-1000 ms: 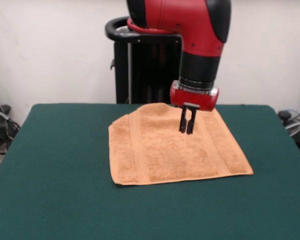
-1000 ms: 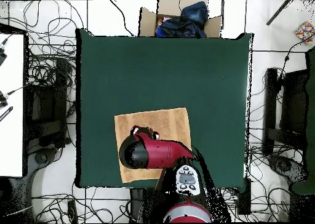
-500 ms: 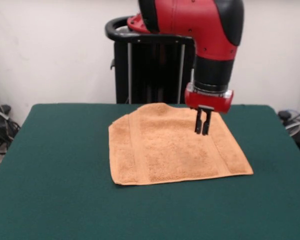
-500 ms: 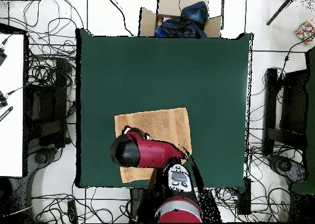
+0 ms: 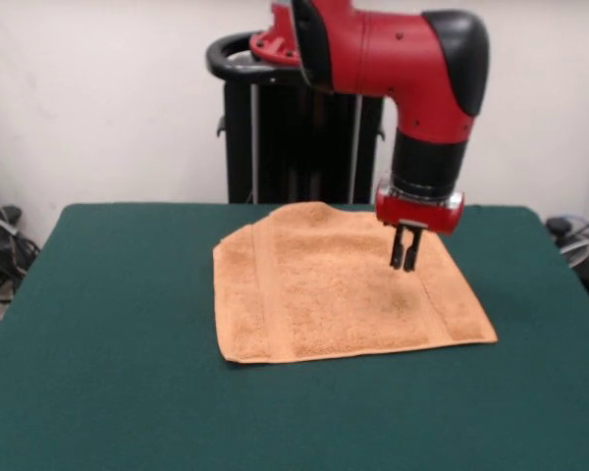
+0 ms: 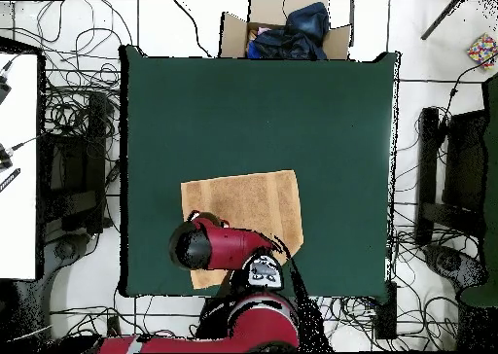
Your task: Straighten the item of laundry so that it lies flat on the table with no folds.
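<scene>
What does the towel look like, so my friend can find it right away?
Look at the big dark green table. Near its middle, under the red arm's gripper, lies the towel. It is the only thing on the table: a fuzzy orange-tan square with woven bands near two edges.

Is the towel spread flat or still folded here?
Mostly spread: the towel lies open on the table, but its far edge looks slightly humped; a fold there cannot be told.

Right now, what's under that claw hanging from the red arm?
Under the claw lies the orange towel, spread on the green table. The claw hangs just above its far right part. From overhead, the arm hides that part of the towel.
</scene>
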